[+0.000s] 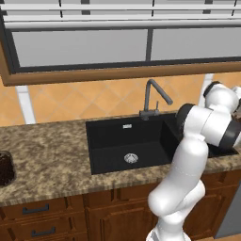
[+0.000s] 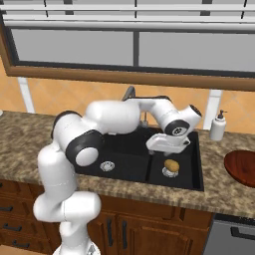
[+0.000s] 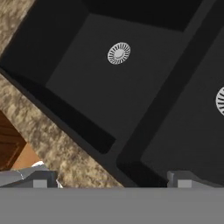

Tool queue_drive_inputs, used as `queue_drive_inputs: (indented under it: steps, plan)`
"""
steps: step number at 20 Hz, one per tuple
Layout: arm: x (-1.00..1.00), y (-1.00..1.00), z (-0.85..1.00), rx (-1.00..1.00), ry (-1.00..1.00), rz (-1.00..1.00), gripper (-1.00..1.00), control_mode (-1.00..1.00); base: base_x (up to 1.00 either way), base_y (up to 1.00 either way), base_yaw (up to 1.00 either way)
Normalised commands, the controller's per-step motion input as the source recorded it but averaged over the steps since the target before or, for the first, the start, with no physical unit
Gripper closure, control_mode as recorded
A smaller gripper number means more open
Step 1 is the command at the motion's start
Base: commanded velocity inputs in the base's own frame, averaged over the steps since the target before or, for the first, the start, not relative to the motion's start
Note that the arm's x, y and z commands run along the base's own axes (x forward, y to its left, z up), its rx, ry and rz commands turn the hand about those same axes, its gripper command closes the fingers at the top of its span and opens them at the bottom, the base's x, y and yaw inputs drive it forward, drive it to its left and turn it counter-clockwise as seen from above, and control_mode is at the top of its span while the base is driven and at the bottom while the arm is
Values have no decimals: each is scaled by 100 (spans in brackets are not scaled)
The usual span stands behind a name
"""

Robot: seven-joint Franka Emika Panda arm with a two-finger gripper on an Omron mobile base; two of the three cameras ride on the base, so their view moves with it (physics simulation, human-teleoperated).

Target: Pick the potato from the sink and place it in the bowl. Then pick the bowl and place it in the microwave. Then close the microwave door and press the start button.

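The tan potato (image 2: 171,165) lies on the drain of the right basin of the black sink (image 2: 191,174). My gripper (image 2: 168,148) hangs just above and to the left of it, over the sink. In the hand view the gripper (image 3: 113,181) is open: its fingertips (image 3: 43,179) stand wide apart with nothing between them, above the divider between the two basins of the sink (image 3: 109,96). The reddish-brown bowl (image 2: 241,167) sits on the counter at the right edge, partly cut off. The microwave and its door are out of view.
The grey faucet (image 1: 153,96) rises behind the sink (image 1: 117,141). A white soap dispenser (image 2: 217,125) stands at the back right of the sink. A dark brown round vessel (image 1: 4,167) sits on the granite counter (image 1: 52,150) far left. A window runs above.
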Motion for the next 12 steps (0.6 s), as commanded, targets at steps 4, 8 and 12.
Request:
queue_drive_inputs:
  steps: [4, 8, 12]
  plan:
    - [0, -12, -14, -16, 0, 0, -100, -100, 0, 0, 0]
    - [2, -9, -18, -11, 0, 0, -100, -100, 0, 0, 0]
    - [5, 0, -32, -6, -4, 0, -100, -100, 0, 0, 0]
